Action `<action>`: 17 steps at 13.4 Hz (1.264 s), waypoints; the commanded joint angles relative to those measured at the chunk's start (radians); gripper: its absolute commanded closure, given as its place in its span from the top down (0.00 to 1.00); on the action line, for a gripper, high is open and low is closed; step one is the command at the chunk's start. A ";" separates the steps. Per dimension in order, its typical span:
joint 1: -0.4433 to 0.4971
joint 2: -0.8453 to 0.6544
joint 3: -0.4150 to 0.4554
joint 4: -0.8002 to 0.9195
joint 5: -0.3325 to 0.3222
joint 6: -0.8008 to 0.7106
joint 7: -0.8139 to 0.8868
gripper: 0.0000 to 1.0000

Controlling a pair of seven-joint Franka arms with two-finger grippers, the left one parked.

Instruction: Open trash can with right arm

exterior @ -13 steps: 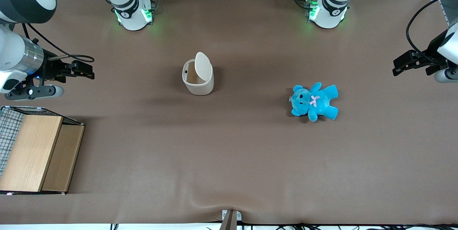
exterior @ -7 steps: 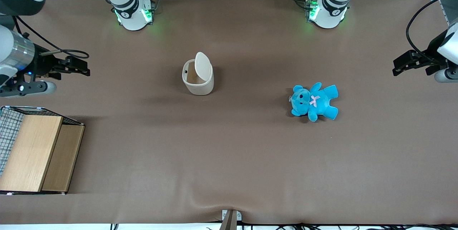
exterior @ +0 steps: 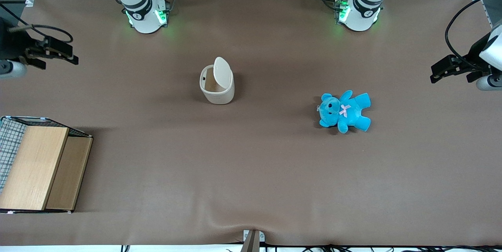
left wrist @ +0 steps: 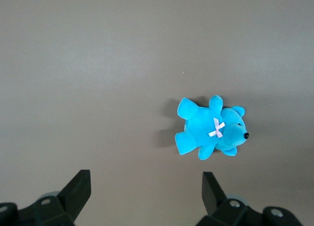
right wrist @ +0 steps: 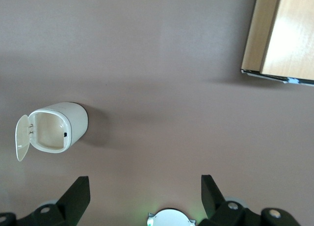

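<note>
1. The trash can (exterior: 217,85) stands mid-bench (exterior: 251,165), lid (exterior: 222,72) raised.
2. The gripper (exterior: 59,53), fingers spread and empty, hangs well apart at the can's 9 o'clock in the front view.
3. The teddy (exterior: 344,111) lies at the can's 3 o'clock.

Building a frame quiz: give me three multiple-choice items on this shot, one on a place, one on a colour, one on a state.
1. Where is the right arm's gripper?
A. On the trash can lid
B. Up off the table toward the working arm's end, apart from the trash can
C. Over the teddy

2. What colour is the teddy?
A. Blue
B. Brown
C. Red

3. What state is the trash can in?
A. Lid shut
B. Tipped over
C. Lid raised, inside showing

Answers: 1 B, bare table separates gripper and can. 2 A, blue plush with a pale bow. 3 C, the lid stands swung open.
</note>
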 commanded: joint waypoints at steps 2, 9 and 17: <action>-0.084 -0.042 0.087 -0.014 -0.035 -0.031 0.062 1.00; -0.121 -0.050 0.115 0.040 -0.075 -0.087 0.140 1.00; -0.122 -0.050 0.115 0.050 -0.082 -0.055 0.109 1.00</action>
